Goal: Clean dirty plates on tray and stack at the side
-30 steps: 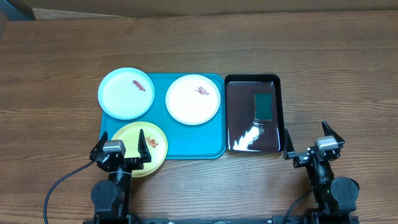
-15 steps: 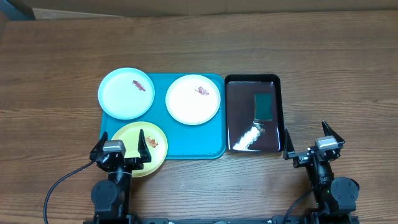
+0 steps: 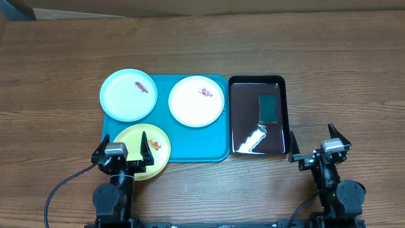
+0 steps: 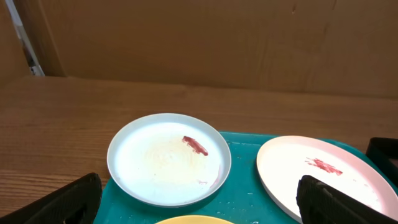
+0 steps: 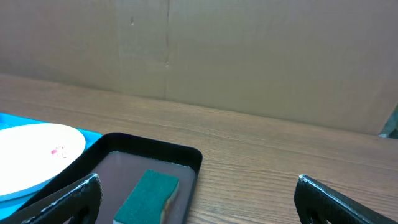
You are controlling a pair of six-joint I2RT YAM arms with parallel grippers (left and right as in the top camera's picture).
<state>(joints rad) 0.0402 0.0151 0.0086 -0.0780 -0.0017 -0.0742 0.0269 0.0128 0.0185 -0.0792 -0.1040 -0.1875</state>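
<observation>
- Left gripper (image 3: 123, 145) and right gripper (image 3: 311, 138) both have their black fingers spread wide apart and hold nothing. Each hovers above the near edge of the brown wooden table (image 3: 329, 57).
- All three plates lie on the flat turquoise rectangular tray (image 3: 190, 142).
  - The light blue round plate (image 3: 128, 95) is at the far left corner and overhangs the rim.
  - The white round plate (image 3: 197, 101) is at the far right.
  - The pale yellow round plate (image 3: 136, 134) is at the near left and juts over the near rim.
- Each plate carries a small reddish-brown smear and none is stacked, so I judge that cleaning has not begun and the step in hand is the first reach.
- A green rectangular sponge (image 3: 268, 107) lies in the far right part of the glossy dark-brown rectangular basin (image 3: 256, 78), which stands just beside the tray's right edge.
- The next move probably belongs to the right arm. It would reach forward and slightly left over the basin wall, come down on the sponge and close across its narrower sides.
- The left arm would then need to steady a plate. The yellow one is nearest, and the left gripper's right fingertip overlaps its far half from above, though it does not touch it.
- Both arms are folded back over their bases with the wrists level and pointing away from the robot.
  - The left wrist view looks across the blue plate (image 4: 169, 158) and the white plate (image 4: 323, 174).
  - The right wrist view looks over the sponge (image 5: 147, 196) in the basin.
</observation>
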